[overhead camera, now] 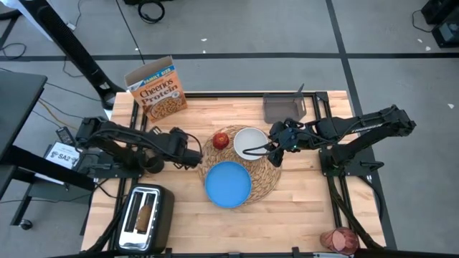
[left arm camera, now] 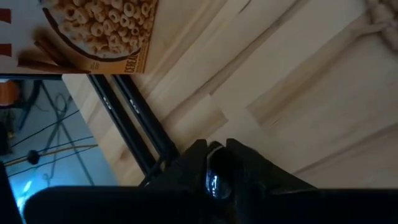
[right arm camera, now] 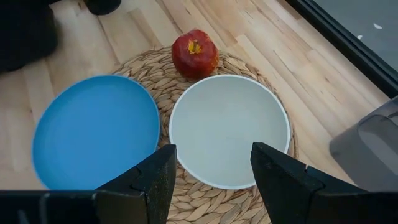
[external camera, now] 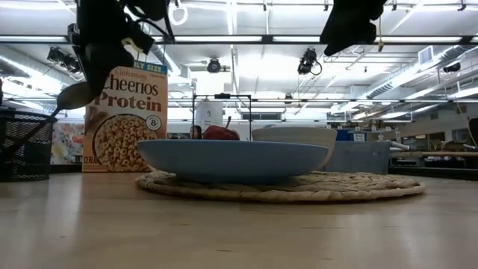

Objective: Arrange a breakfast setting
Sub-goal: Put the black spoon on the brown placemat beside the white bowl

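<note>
The metal spoon (external camera: 73, 96) is light, hard and smooth, so it could slip; its thin handle is probably the best place to hold it.

High view: the left end effector (overhead camera: 193, 154) is just beside the straw placemat (overhead camera: 269, 175), with bare bench (overhead camera: 301, 208) past it.

Low view: the spoon hangs under it.

Left wrist view: its fingers are pinched on something shiny.

Right wrist view: the right end effector (right arm camera: 211, 180) is partly open over the white bowl (right arm camera: 229, 127).

Setting: robotics lab or workshop. Evidence: wooden tabletop (overhead camera: 301, 193) standing on grey taped floor (overhead camera: 237, 36); cables (overhead camera: 147, 10) trailing across it; fluorescent strip lights (external camera: 224, 39) and exposed ceiling ducting running overhead; cluttered workbenches (external camera: 441, 158) lining the background.
</note>
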